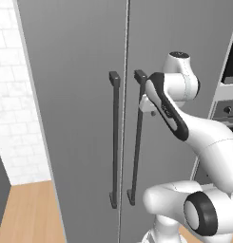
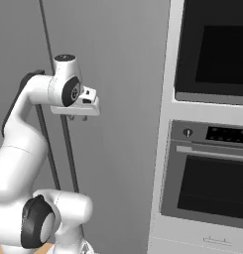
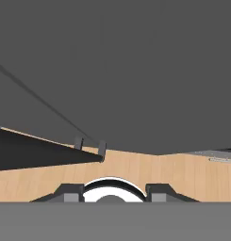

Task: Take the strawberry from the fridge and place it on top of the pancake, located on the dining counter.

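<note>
Tool (image 1: 147, 108) hangs just beside the upper part of the right-door handle (image 1: 136, 152) of the fridge (image 1: 70, 95), on the side away from the door seam, with its tips pointing down. In the hand view the two dark fingertips (image 3: 72, 192) stand apart with nothing between them, so the tool (image 3: 116, 193) is parted and grips nothing. Whether it touches the handle cannot be told. From the right base view the tool (image 2: 78, 118) sits close in front of the grey door, with the handle (image 2: 69, 149) running down below it.

Both fridge doors are shut. The left-door handle (image 1: 115, 137) runs parallel to the right-door handle, just across the seam from it. In the hand view the handle (image 3: 41, 153) appears as a long dark bar ending at its lower bracket, with the light wood floor (image 3: 159, 169) beyond it.

Beyond the fridge on the far side from that handle is a white tiled wall (image 1: 13, 118) above the wood floor (image 1: 27, 213). On the handle's own side, past the fridge edge, stands a pale column with an upper oven (image 2: 212, 44) and a lower oven (image 2: 207, 183).
</note>
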Tool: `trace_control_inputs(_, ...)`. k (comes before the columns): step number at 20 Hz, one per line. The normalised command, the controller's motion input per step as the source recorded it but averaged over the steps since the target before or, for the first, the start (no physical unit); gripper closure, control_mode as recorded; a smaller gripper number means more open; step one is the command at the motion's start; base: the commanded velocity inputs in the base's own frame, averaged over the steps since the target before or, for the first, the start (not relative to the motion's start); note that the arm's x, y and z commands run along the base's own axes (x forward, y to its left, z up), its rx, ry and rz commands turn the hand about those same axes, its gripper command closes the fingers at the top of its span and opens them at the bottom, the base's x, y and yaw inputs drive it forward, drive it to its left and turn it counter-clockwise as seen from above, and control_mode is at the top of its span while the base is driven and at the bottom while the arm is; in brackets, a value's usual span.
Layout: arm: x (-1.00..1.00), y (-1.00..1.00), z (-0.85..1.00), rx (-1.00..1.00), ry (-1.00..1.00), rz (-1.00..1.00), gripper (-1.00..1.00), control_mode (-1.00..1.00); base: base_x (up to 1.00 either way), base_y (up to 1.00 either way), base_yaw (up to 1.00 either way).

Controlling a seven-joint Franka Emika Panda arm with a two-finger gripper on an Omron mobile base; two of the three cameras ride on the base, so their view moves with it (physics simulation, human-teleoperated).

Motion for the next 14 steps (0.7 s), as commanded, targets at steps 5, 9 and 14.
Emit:
trace_control_inputs(5,0.0,0.0,0.0,0.0,0.0,0.0,-1.0,1.0,-0.03,0.07,-0.02)
trace_control_inputs(9,0.0,0.0,0.0,0.0,0.0,0.0,-1.0,1.0,-0.11,0.54,-0.19)
trace_control_inputs(14,0.0,0.0,0.0,0.0,0.0,0.0,-1.0,1.0,-0.09,0.57,-0.25)
